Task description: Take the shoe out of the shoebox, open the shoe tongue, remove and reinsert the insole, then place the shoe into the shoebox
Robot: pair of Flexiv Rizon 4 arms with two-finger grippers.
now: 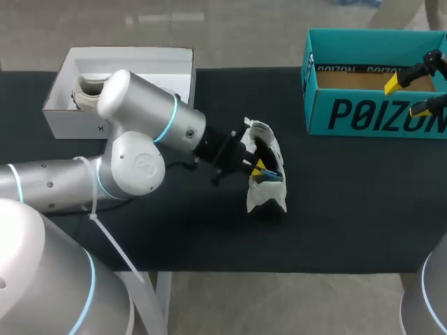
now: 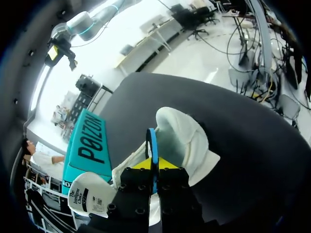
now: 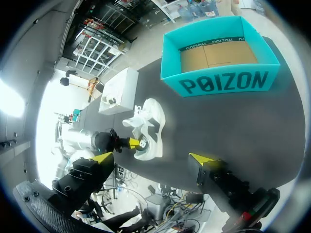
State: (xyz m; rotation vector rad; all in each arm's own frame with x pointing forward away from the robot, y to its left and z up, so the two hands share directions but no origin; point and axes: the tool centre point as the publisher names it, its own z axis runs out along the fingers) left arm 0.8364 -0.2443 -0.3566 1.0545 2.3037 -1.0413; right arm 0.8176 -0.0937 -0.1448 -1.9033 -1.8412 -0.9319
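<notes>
A white shoe (image 1: 267, 150) stands on the black table (image 1: 349, 209) near the middle, its opening turned toward my left arm. My left gripper (image 1: 260, 167) reaches into that opening and is shut on the thin blue edge of the insole (image 2: 152, 143), which stands upright between the yellow tips (image 2: 167, 163). The shoe (image 2: 187, 138) wraps around the fingers in the left wrist view. My right gripper (image 1: 407, 96) hangs open above the teal shoebox (image 1: 370, 112) at the back right, holding nothing. From the right wrist view the shoe (image 3: 151, 116) and teal box (image 3: 223, 83) lie ahead of the spread fingers.
A white open box (image 1: 119, 66) stands at the back left with another pale shoe (image 1: 87, 94) inside it. The teal shoebox shows a bare cardboard floor. My left arm's elbow (image 1: 136, 164) lies over the table's left part.
</notes>
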